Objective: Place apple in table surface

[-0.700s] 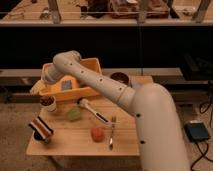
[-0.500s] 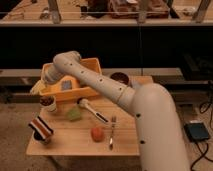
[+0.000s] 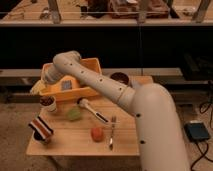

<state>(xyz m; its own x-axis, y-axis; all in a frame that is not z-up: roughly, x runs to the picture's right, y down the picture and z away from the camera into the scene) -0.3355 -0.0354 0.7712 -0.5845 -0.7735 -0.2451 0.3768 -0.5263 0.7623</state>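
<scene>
The apple (image 3: 96, 133), small and red-orange, sits on the table surface (image 3: 65, 146) near its front edge. It is free of the robot, with a fork (image 3: 112, 134) lying just beside it on the side toward the robot's body. Judging by this, the placing looks done, and at most you have the arm left to draw clear. The apple is round, so it has no long axis to speak of, and you cannot tell which way its stem points. A pale green lump (image 3: 74, 114) lies near it, farther back. The gripper (image 3: 38, 87) hangs at the far end of the yellow bin (image 3: 82, 93), well apart from the apple, its claw spread apart and holding nothing.
</scene>
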